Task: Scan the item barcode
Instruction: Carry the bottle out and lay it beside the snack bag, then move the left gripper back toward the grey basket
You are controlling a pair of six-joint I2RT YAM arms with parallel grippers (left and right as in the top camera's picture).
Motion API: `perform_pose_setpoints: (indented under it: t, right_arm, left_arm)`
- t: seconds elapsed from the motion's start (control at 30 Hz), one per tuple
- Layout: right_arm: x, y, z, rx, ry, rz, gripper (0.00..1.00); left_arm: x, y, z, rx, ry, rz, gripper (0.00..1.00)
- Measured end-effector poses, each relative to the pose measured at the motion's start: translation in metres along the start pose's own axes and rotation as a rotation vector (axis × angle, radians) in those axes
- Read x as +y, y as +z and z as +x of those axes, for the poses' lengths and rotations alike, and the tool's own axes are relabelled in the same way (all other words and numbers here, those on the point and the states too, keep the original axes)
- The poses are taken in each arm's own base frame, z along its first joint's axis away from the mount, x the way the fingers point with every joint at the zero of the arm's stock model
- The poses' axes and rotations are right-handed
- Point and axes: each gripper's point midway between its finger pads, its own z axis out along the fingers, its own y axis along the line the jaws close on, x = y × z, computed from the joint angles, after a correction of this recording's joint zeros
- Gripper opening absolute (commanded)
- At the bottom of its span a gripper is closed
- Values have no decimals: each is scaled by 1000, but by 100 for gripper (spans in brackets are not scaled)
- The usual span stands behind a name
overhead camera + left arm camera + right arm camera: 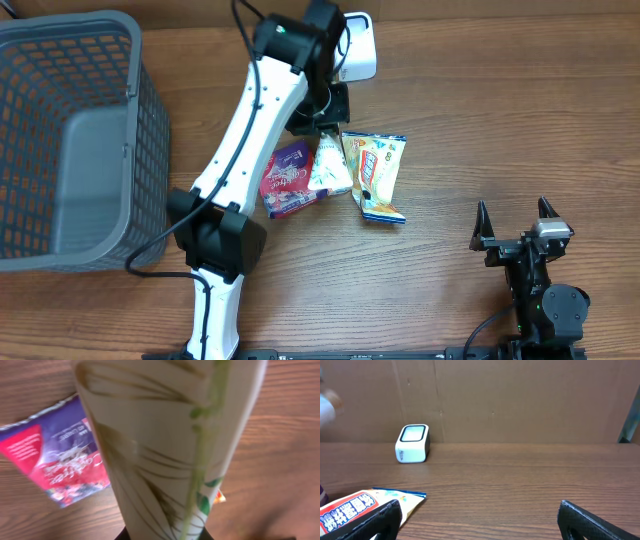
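Basket (100, 60): grey, cut off at the left edge.
Purple packet (289, 180): flat on the desk (500, 120), blurred in the wrist view.
Left hand (324, 122): fingertips hidden beneath its wrist; arm stretched far forward, clamped on the cream leaf-print packet (170, 445), between the purple packet and the yellow packet (376, 175).
Scanner (362, 50): partly covered by the arm.
Right hand (514, 215): spread wide, low at the near right.

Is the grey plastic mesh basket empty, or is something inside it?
Empty. The overhead view looks down into the grey plastic mesh basket and shows only its bare floor; nothing lies inside.
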Motion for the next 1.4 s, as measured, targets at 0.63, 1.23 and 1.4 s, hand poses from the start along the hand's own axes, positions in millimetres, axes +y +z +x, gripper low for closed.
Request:
perform_pose_setpoints:
  t: [0.63, 1.23, 1.4]
  right_arm:
    - [0, 0, 0, 0, 0, 0, 100]
    - [0, 0, 0, 0, 0, 0, 100]
    - [0, 0, 0, 0, 1, 0, 100]
  left_arm:
    - [6, 110, 26, 95, -85, -52, 20]
    - [43, 41, 12, 113, -121, -98, 38]
    - [52, -28, -10, -2, -95, -46, 48]
